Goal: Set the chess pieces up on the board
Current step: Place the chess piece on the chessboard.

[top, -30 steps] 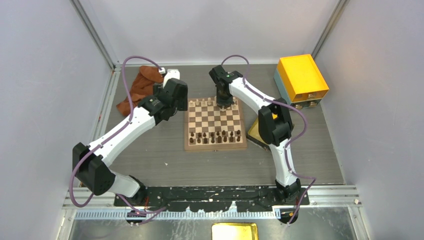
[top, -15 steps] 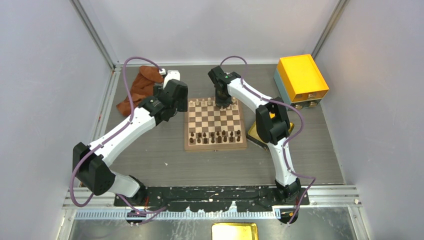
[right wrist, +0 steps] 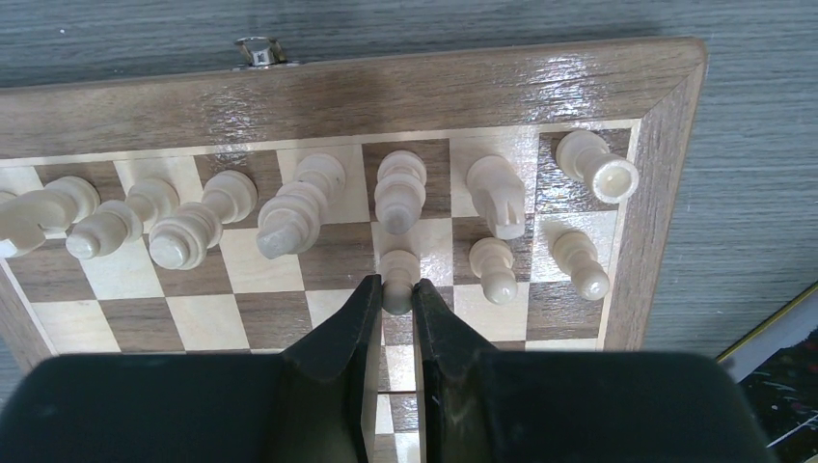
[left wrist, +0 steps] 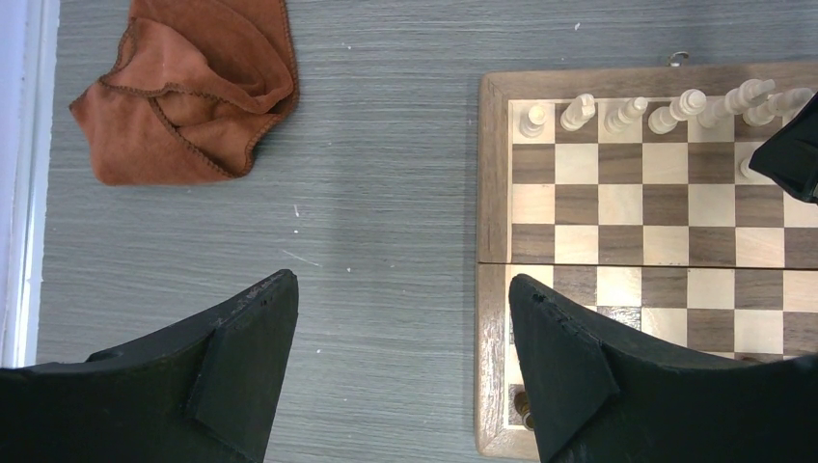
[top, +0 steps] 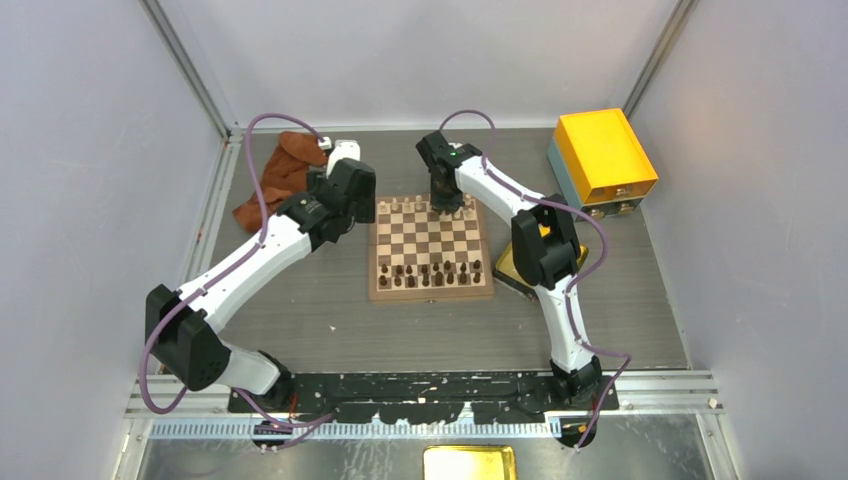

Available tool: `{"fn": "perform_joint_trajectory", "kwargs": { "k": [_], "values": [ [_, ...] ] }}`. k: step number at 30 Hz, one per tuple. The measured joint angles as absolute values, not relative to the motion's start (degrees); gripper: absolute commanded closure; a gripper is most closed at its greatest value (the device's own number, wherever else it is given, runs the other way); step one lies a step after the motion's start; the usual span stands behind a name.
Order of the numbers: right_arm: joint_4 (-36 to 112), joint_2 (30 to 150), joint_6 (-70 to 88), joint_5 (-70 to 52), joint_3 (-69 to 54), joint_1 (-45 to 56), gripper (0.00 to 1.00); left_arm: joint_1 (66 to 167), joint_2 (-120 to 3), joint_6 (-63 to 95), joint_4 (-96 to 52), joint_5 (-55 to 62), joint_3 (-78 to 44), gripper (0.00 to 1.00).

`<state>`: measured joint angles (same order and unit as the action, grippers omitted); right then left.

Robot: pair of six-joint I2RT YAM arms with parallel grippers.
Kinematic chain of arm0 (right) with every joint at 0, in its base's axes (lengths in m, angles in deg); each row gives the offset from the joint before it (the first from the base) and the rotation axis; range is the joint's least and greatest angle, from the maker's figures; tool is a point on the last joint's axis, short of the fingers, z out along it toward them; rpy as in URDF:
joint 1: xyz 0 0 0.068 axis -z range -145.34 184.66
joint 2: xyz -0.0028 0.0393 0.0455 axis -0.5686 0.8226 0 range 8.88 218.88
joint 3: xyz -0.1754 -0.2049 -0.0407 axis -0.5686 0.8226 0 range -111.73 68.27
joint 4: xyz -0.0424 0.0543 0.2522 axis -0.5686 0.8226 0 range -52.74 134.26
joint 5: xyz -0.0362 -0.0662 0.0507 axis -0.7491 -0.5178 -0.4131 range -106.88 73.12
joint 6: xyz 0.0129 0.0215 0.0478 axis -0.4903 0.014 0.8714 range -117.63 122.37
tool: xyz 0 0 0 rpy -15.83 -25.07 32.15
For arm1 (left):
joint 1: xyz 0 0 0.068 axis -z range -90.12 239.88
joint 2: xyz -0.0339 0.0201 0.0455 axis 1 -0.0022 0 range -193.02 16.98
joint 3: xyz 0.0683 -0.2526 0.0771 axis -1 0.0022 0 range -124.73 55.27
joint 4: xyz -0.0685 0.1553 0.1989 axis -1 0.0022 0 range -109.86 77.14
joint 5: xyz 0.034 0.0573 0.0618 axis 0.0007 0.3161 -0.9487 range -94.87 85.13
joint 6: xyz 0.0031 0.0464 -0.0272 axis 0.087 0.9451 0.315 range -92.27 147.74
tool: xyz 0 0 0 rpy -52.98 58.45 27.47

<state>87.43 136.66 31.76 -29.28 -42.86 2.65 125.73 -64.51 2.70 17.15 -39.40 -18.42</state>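
R wrist cam only: right gripper [right wrist: 395,291] pinches pawn [right wrist: 397,262]; left gripper [left wrist: 400,289] spread wide

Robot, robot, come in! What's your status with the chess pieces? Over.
Left jaws open, hovering by the board edge. Right jaws shut on cream pawn, second row. Neighbouring pawn close, nothing blocking.

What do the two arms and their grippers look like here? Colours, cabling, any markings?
Both look alike. The left arm and right arm have white links with bulky black joint housings. A purple cable loops loosely along each. The left gripper and right gripper have matte black, wedge-shaped fingers. Small white markings are visible on the black wrist housings.
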Motion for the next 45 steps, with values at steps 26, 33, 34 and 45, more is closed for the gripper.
{"fn": "perform_joint_trajectory", "kwargs": {
  "k": [26, 33, 34, 45],
  "values": [
    [86.7, 136.7, 30.7, -30.9, -42.2, 2.9, 0.84, 125.7, -64.5, 2.7, 16.8, -39.4, -17.7, 0.19],
    [86.4, 136.7, 30.7, -30.9, -42.0, 2.9, 0.75, 125.7, -64.4, 2.6, 16.8, -39.4, -17.5, 0.20],
    [86.4, 136.7, 30.7, -30.9, -42.0, 2.9, 0.73, 125.7, -64.4, 2.6, 16.8, -39.4, -17.5, 0.20],
    [85.9, 136.7, 30.3, -30.9, -41.2, 2.9, 0.62, 125.7, -64.4, 2.6, 16.8, -39.3, -17.5, 0.20]
  ]
}}
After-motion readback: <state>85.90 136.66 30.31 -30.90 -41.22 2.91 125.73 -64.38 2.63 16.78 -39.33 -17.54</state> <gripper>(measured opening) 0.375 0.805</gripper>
